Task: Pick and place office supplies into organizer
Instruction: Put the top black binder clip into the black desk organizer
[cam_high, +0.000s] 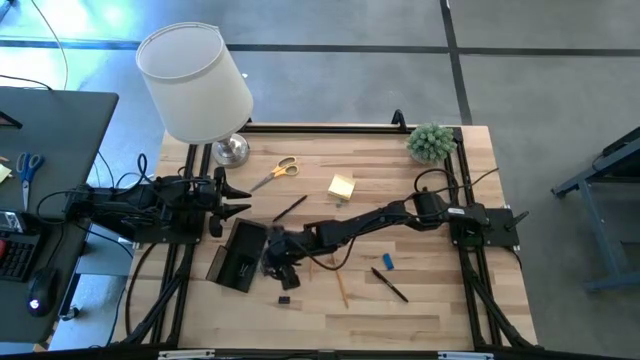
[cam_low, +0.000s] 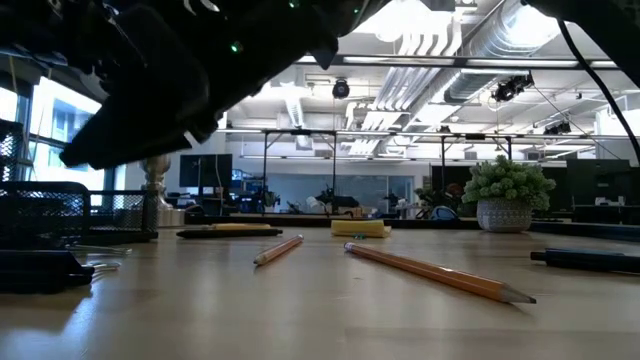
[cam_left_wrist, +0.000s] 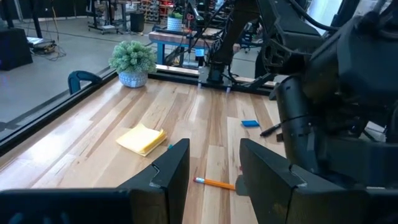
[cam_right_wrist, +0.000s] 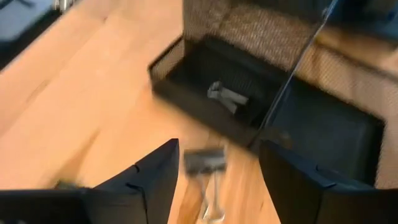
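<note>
A black mesh organizer (cam_high: 238, 256) with divided compartments sits left of centre, one clip (cam_right_wrist: 227, 96) inside. The right gripper (cam_high: 283, 273), fingers wide, hovers beside it above another clip (cam_right_wrist: 204, 160). The left gripper (cam_high: 238, 197) waits half-open. Two pencils (cam_low: 436, 271) lie nearby.

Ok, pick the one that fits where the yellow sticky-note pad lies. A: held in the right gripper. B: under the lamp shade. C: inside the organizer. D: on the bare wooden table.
D: the yellow sticky-note pad lies flat on the wooden table, apart from the black organizer and both grippers.
</note>
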